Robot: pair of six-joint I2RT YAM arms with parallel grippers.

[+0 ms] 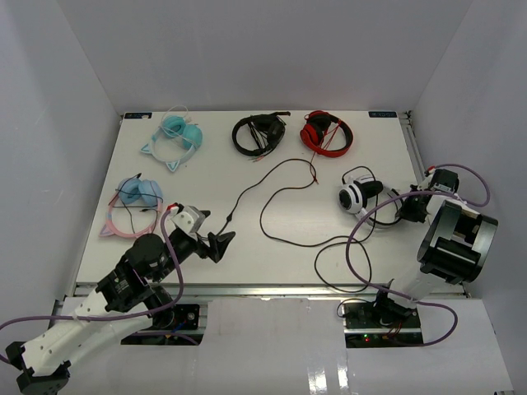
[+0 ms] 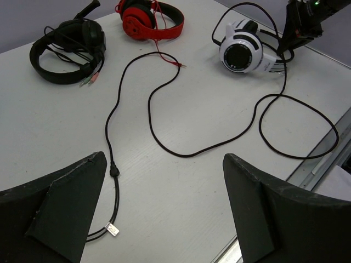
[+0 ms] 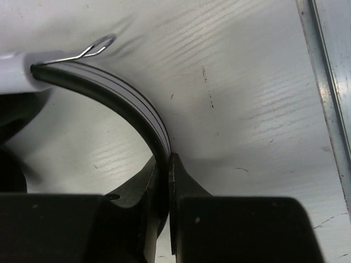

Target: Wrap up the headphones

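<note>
The right hand [image 3: 167, 164] is clenched on the black headband [image 3: 126, 101] of the headphones [image 1: 358, 196], which lie at the right side of the surface [image 1: 206, 177], just left of that hand. Their cable [image 2: 186, 155] snakes leftward across the surface. What appears to be its free end lies just in front of the left hand [image 1: 221, 243], which is released and empty, so the left arm is nearer that end.

Left arm [image 1: 132, 276]: white links, black joints, black wedge-shaped jaws. Right arm [image 1: 453, 239]: mostly black. Purple cables [image 1: 348, 243] loop behind both sets of jaws.
</note>
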